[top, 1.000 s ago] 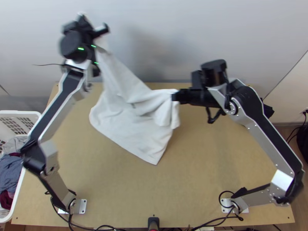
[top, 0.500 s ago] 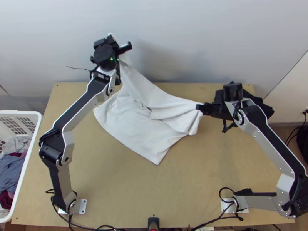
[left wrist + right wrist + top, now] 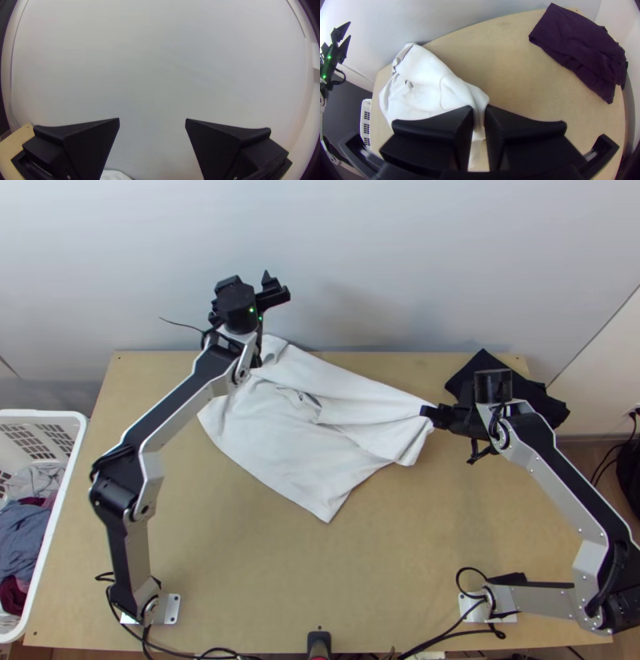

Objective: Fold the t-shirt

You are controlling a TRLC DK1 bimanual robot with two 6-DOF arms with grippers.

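White t-shirt (image 3: pixel 284 448) on the tabletop (image 3: pixel 240 564), part spread, part rumpled. My right hand (image 3: pixel 479 107) is clamped on one end of it; my left hand (image 3: pixel 152 119) is wide apart, nothing in it. Reads as light, soft, floppy—not fragile, but likely to bunch if dragged. Best next hold: the rumpled end nearest my left hand, then tension gently—flatten before folding.
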